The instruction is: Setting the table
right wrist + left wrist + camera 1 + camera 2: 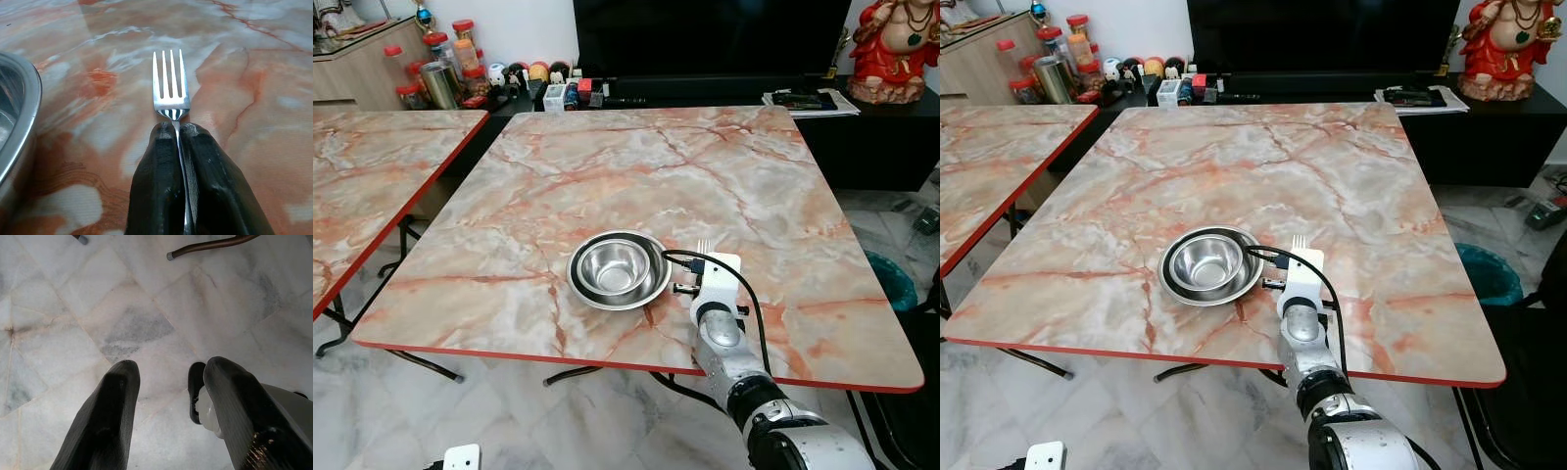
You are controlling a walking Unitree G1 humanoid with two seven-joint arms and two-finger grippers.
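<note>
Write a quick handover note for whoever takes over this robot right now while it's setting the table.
Right gripper: shut on the fork, held low over the table, just right of the bowl, tines pointing away from the robot.
Left gripper: open, hanging idle over the floor.
Done: the steel bowl sits near the table's front edge.
Left: lay the fork down beside the bowl and release; whether it already touches the table is unclear.

Bright, even indoor light; head views sharp; soft glare on the marble table [636, 176]; faint shadows.

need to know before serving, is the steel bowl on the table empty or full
Empty. The steel bowl sits upright on the table, showing only its bare shiny bottom. The right gripper holds a fork beside it.
</note>
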